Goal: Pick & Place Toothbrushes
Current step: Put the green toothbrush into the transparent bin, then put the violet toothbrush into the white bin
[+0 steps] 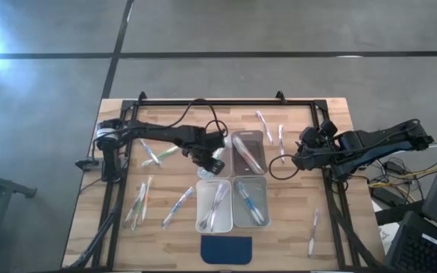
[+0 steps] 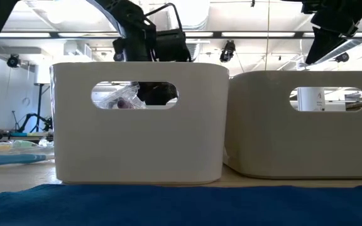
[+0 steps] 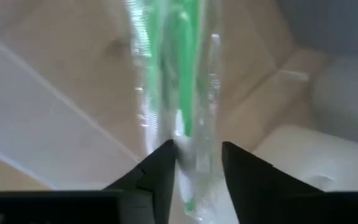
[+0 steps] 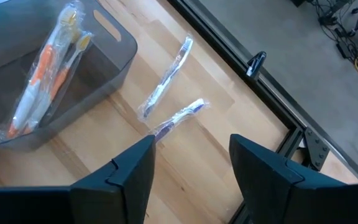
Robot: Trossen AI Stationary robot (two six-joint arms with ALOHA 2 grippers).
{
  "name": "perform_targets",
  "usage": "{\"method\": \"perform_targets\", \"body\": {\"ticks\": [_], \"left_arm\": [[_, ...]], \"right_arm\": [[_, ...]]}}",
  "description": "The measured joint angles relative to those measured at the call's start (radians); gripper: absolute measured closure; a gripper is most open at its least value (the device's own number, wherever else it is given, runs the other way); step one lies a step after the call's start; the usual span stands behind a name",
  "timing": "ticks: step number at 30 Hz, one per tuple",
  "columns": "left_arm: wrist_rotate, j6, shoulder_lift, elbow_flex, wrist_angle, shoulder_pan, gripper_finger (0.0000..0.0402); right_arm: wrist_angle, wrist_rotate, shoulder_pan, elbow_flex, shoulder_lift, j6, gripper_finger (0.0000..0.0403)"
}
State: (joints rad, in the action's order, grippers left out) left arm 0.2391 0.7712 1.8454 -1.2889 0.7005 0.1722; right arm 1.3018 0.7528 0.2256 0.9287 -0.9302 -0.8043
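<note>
Left wrist view, left gripper (image 3: 197,171) fingers parted around a green wrapped toothbrush (image 3: 182,81), grip uncertain, above clear bin (image 1: 213,205), right gripper (image 4: 191,165) open, empty, over two purple toothbrushes (image 4: 166,78) on table (image 4: 185,162).

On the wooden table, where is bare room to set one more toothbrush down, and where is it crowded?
Bare wood lies between the dark blue pad and the lone toothbrush near the right edge, and along the far left rail. It is crowded left of the clear bins, where loose toothbrushes are scattered, and around the left claw.
</note>
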Motion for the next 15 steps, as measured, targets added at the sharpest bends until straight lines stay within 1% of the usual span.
{"method": "perform_targets", "body": {"ticks": [4, 7, 12, 15], "left_arm": [[0.062, -0.018, -0.004, -0.022, 0.011, 0.001, 0.0235], [0.095, -0.018, -0.014, -0.037, 0.046, 0.005, 0.0222], [0.087, -0.041, -0.032, -0.068, 0.143, 0.006, 0.0216], [0.083, -0.043, -0.045, -0.086, 0.18, 0.006, 0.0216]], "right_arm": [[0.0, 0.0, 0.0, 0.0, 0.0, 0.0, 0.0215], [0.0, -0.002, 0.0, 0.0, 0.0, 0.0, 0.0222], [0.0, -0.002, 0.0, 0.0, 0.0, 0.0, 0.0231], [0.001, -0.002, 0.0, 0.0, 0.0, 0.0, 0.023]]}}
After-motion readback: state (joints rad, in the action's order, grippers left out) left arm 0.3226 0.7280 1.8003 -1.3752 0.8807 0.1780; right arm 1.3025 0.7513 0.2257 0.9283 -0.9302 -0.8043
